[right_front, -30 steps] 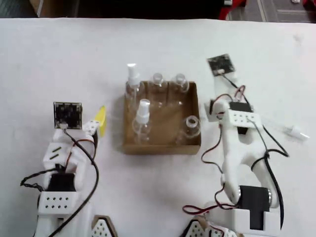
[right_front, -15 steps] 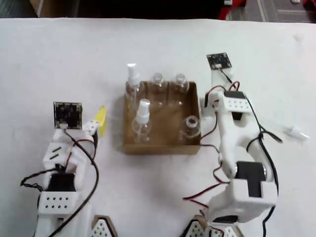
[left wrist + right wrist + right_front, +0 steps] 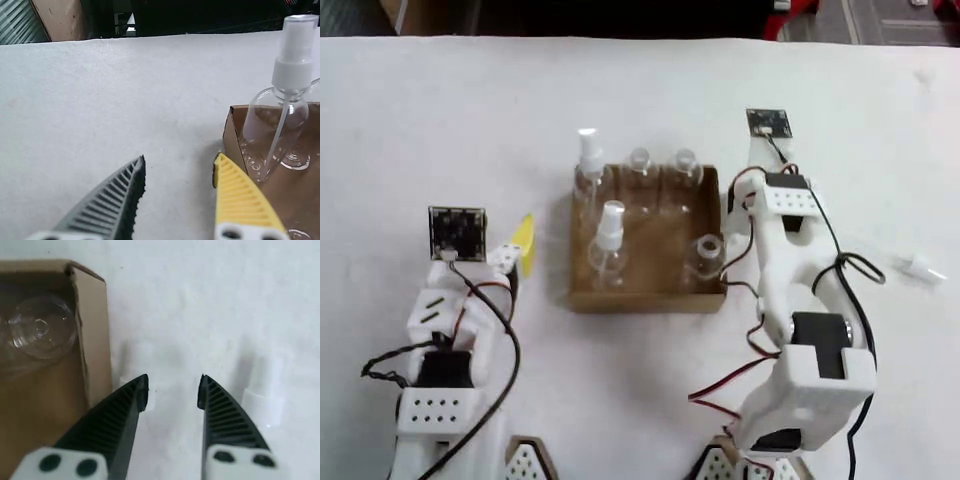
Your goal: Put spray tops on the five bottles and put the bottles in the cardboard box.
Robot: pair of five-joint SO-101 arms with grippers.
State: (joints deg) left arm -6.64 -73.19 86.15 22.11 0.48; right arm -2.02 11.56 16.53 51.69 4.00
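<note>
1. The right gripper [image 3: 172, 390] is hanging over the table [image 3: 225, 300], just beside the box [image 3: 95, 340]. Its 2 fingers are spread wide apart and are holding nothing.
2. The left gripper [image 3: 179, 167] is sitting low near the other side of the box. It is also wide open and is holding nothing.
3. All 5 bottles are standing inside the box. 2 are wearing tops: the front capped bottle [image 3: 610, 240] and the back capped bottle [image 3: 588, 160]. 3 are missing tops, like the open bottle [image 3: 42, 327] nearest the right gripper.
4. A loose spray top [image 3: 918, 265] is lying on the table, well apart from the box, on the right arm's side.
5. I am guessing the spray top is small, light and hard. Pinching it around its fat middle is looking safest.
6. The bottles are looking clear, smooth and light, so they could be slipping or tipping easily. Holding one by the neck is looking best.
7. The box wall is standing between the right gripper and the open bottle. The bottles are crowding close together.
</note>
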